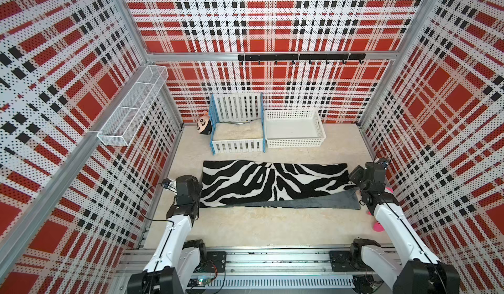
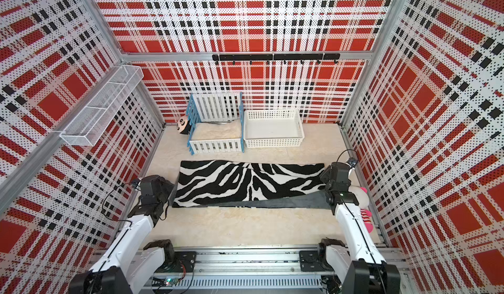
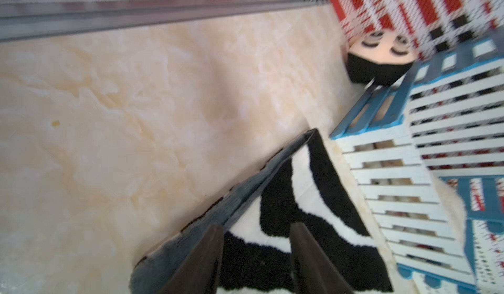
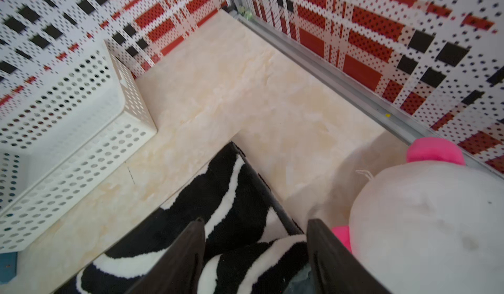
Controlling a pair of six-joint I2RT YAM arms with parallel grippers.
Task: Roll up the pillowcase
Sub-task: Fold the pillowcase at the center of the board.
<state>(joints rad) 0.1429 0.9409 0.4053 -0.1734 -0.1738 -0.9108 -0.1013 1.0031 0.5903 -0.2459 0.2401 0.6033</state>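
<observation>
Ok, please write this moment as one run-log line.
pillowcase: folded over, zebra side up, grey strip showing | left gripper: open over one end | right gripper: open over other end

Shows plush cloth on the pillowcase (image 1: 272, 182): fuzzy zebra pile, matt short-napped grey reverse. Smooth, marbled cream finish across the surface (image 3: 136, 115). Along its far edge, perforated white plastic in the basket (image 1: 296, 142), painted slats, seemingly wood, on the crib (image 1: 234, 146).

Left gripper (image 3: 256, 228) jaws apart over pillowcase (image 3: 321, 170) edge, seemingly not clamping; slatted crate (image 3: 395, 186) nearby.
</observation>
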